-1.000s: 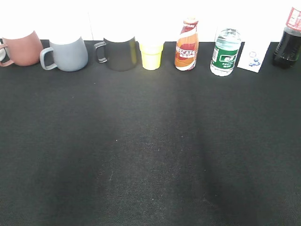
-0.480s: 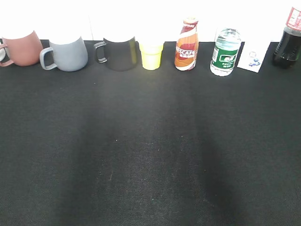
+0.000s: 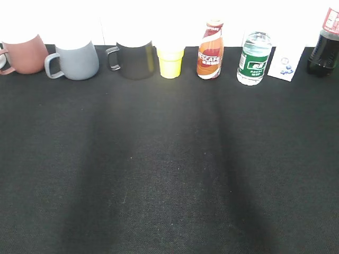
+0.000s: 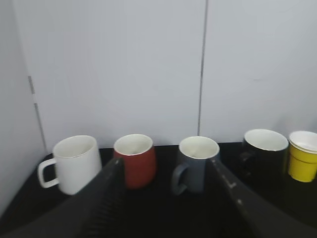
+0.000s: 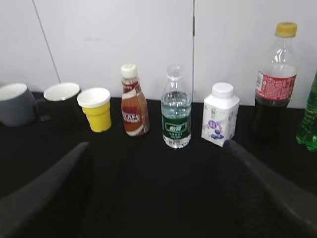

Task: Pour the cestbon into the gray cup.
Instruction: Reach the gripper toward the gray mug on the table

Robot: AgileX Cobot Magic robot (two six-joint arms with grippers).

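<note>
Exterior view: the cestbon and the gray cup stand upright, well apart, along the worktop's far edge. Both wrist views show jaws spread wide, holding nothing.

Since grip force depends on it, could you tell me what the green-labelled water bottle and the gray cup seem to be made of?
The green-labelled water bottle looks like thin clear plastic: the wall shows through it above a glossy printed wrap label. The gray cup looks like ceramic with a matte blue-gray outside and a pale, smoother inside, judging by its thick rim and solid loop handle; it could be another hard material.
</note>
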